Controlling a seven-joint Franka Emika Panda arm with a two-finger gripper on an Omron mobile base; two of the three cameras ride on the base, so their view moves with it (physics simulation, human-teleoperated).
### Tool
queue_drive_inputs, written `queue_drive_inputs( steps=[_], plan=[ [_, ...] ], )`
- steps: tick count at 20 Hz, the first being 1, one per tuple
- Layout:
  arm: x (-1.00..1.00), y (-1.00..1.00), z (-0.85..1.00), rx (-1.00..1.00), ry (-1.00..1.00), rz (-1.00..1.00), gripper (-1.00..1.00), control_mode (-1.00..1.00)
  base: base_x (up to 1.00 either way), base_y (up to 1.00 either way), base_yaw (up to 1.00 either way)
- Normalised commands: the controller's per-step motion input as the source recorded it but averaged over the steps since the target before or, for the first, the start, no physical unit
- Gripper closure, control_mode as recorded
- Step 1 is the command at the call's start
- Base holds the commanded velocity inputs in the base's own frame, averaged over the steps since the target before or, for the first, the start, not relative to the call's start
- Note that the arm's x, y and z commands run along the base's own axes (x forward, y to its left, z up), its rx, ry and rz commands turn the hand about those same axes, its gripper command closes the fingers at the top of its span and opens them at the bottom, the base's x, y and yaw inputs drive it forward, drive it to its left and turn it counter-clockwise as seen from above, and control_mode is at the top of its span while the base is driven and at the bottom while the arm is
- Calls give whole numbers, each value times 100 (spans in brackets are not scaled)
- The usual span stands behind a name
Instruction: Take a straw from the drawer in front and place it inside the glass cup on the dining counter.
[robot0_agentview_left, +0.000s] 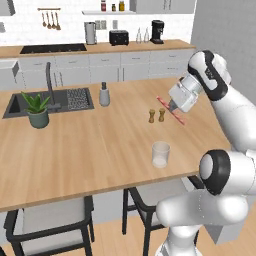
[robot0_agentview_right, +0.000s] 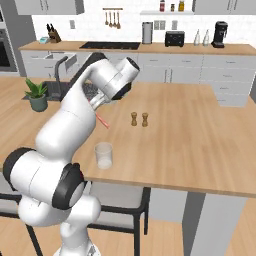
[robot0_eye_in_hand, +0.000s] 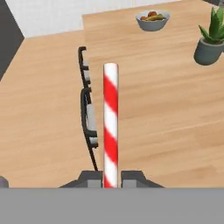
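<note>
Dining counter (robot0_agentview_left: 100, 145), light wood, spans the scene, dark sink (robot0_agentview_left: 47, 102) inset at far left with a potted plant (robot0_agentview_left: 36, 110) on its near edge and a grey soap bottle (robot0_agentview_left: 104, 95) just right of it; 2 grey-seated chairs (robot0_agentview_left: 50, 220) tucked under the near edge. Glass cup (robot0_agentview_left: 160, 154) stands upright and empty near the near edge, right of centre, 2 small wooden shakers (robot0_agentview_left: 156, 115) farther back; gripper (robot0_agentview_left: 173, 107) held above the counter right of the shakers, fingers clamped on the straw (robot0_eye_in_hand: 110, 122), red-and-white striped, which slants clear of the wood, apart from the cup.
</note>
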Motion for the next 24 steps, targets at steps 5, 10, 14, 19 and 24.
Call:
queue_drive_inputs(
  steps=[5,10,14,19,24],
  plan=[
    [-16,4,-33,31,-12,6,100,-100,0,0,0],
    [32,0,-40,16,-1,0,100,-100,0,0,0],
    [9,0,-50,13,0,0,100,-100,0,0,0],
    [5,0,-40,10,0,0,100,-100,0,0,0],
    [52,0,-26,6,0,0,100,-100,0,0,0]
  ],
)
